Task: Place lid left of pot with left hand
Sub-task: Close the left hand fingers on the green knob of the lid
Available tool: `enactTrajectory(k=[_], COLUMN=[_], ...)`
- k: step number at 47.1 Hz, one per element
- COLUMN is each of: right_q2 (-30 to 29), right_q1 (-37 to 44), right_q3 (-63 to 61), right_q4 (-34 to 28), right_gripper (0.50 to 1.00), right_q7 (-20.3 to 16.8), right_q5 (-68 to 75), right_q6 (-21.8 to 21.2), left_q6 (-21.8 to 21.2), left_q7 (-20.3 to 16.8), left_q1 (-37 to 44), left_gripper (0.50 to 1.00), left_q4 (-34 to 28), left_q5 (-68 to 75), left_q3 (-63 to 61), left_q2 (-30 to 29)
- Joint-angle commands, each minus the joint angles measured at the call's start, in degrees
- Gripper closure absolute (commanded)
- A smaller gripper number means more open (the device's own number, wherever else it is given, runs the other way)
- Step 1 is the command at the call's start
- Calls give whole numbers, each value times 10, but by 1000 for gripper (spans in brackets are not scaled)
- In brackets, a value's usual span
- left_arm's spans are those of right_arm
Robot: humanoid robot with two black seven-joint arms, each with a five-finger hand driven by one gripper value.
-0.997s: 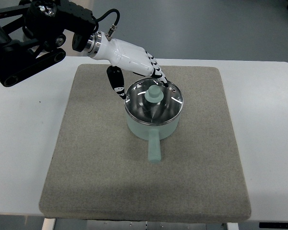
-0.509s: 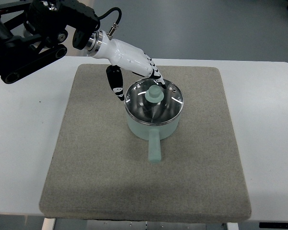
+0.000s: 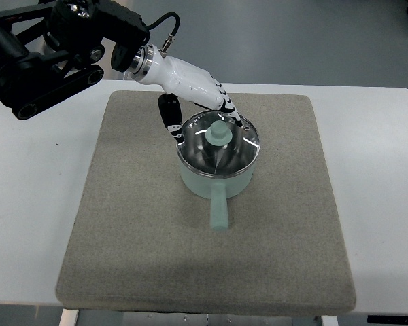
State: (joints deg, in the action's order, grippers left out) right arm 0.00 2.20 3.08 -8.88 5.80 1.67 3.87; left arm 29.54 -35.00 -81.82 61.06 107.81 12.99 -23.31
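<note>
The lid [image 3: 219, 144] sits on the pot [image 3: 216, 173], its glass ringed by a metal rim and its pale green knob [image 3: 219, 133] standing at the centre. We judge the task barely begun: the lid has not been lifted, and the lifting, the carry to the left and the setting down on the mat [image 3: 136, 224] are all left to do.

The pot stands a little toward the far edge of the mat and near its middle from side to side, with its green handle [image 3: 218, 207] pointing toward the near edge. The stretch of mat to the pot's left shows nothing lying on it.

Our left hand [image 3: 197, 95] comes in from the far left corner and hangs over the far-left part of the lid's rim. Its fingers [image 3: 226, 109] are loosely spread and reach down past the knob, their tips over the far-right part of the lid; we cannot tell whether any of them touches it. The thumb [image 3: 168, 117] hangs down over the left part of the lid's rim. Nothing is pinched. The right hand does not show.

The mat lies on a white table [image 3: 27, 204].
</note>
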Motion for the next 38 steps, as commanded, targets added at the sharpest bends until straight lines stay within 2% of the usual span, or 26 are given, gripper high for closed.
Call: enactTrajectory(k=[1, 6, 13, 24, 33, 38], right_q2=[0, 0, 0, 0, 0, 0], right_q1=[0, 0, 0, 0, -1, 0], right_q3=[0, 0, 0, 0, 0, 0], right_q4=[0, 0, 0, 0, 0, 0], right_gripper=[579, 579, 579, 579, 579, 579], right_q7=[0, 0, 0, 0, 0, 0], right_q5=[0, 0, 0, 0, 0, 0], right_q6=[0, 0, 0, 0, 0, 0], left_q6=[-4, -19, -20, -20, -25, -25], left_q7=[0, 0, 0, 0, 0, 0], left_q1=[0, 0, 0, 3, 5, 5], left_gripper=[604, 621, 671, 673, 754, 761], left_q4=[-5, -12, -12, -12, -14, -22], left_q5=[1, 3, 3, 3, 5, 5], left_q3=[2, 2, 0, -1, 0, 2], left_q2=[4, 7, 8, 10, 21, 24])
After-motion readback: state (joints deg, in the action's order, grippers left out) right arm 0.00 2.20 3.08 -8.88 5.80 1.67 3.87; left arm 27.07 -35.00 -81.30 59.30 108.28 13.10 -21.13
